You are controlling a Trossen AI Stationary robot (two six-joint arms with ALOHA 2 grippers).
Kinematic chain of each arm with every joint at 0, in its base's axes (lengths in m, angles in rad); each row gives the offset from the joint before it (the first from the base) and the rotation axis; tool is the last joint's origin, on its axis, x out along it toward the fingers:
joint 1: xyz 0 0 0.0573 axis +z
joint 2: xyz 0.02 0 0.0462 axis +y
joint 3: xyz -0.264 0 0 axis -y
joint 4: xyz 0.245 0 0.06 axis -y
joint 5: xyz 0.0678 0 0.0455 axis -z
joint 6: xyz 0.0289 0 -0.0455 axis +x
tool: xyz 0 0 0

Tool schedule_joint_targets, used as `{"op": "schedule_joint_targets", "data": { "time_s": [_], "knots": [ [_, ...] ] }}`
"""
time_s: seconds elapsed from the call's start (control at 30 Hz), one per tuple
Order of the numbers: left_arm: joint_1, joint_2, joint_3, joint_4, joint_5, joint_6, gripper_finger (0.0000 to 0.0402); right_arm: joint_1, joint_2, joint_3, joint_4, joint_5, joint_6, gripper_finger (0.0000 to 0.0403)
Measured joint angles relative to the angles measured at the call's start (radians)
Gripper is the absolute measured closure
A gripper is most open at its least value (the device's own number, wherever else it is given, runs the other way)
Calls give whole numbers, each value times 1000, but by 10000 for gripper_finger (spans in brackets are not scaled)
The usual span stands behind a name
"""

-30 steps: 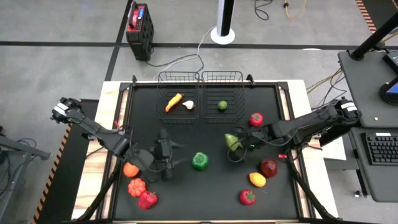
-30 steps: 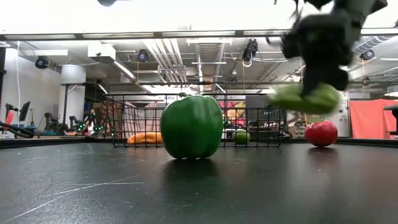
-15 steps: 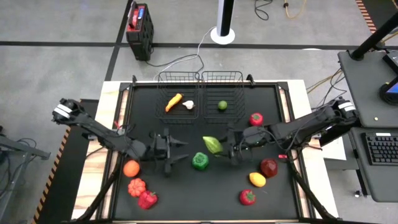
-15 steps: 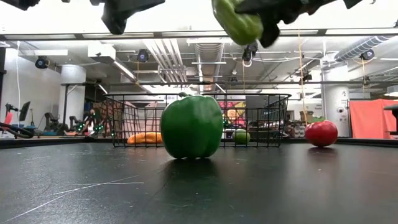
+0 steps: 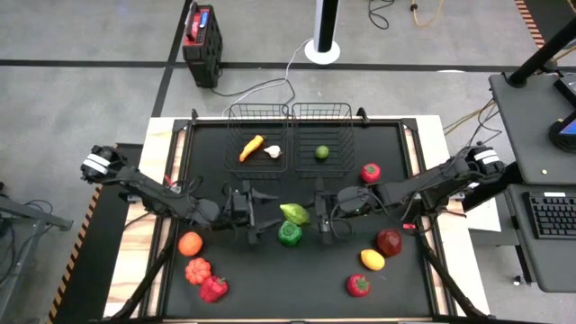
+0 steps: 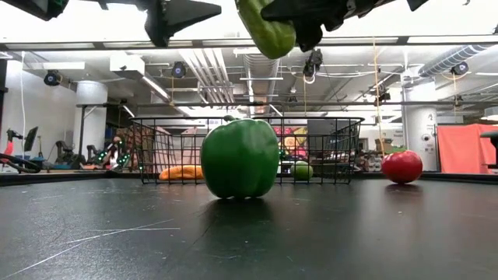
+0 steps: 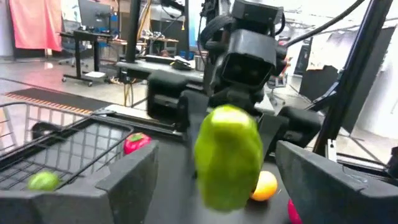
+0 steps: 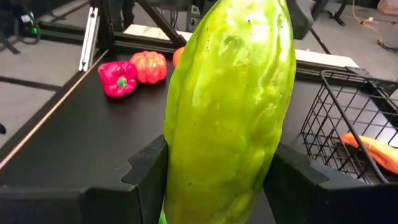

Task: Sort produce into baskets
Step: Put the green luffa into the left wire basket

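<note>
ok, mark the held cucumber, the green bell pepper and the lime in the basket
cucumber [image 8: 230, 106], right wrist view, middle of its bumpy skin
green bell pepper [image 6: 240, 158], low view, centre of its front face
lime [image 5: 321, 151], high view, its top, inside the right-hand basket [image 5: 346, 110]

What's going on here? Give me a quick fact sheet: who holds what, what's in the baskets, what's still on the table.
Right gripper: shut on light green cucumber, held above the table
Left gripper: open, facing the cucumber, not touching it
Left basket: carrot, garlic
Right basket: lime
Under the cucumber: green pepper
Loose near the table's left edge: orange, small pumpkin, red pepper
</note>
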Motion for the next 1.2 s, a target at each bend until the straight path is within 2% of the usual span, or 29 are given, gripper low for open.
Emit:
{"op": "schedule_joint_targets", "data": {
  "time_s": [0.27,0.43,0.6,0.73,0.87,1.03,1.2],
  "knots": [
    [12,109,68,75,52,75,93,0,9,6,-1,0,-4,193],
    [32,173,111,87,49,92,97,0,10,6,-1,0,-6,193],
    [30,188,134,92,51,105,145,1,10,6,-9,-1,-7,193],
    [40,182,132,86,46,95,215,0,10,6,-21,-1,0,189],
    [40,182,131,79,42,84,281,0,10,5,-24,-17,27,168],
    [40,179,131,65,46,84,283,-1,5,6,-33,-20,46,125],
    [40,140,135,-9,45,73,283,-2,-35,48,-147,-20,52,91]
  ]
}}
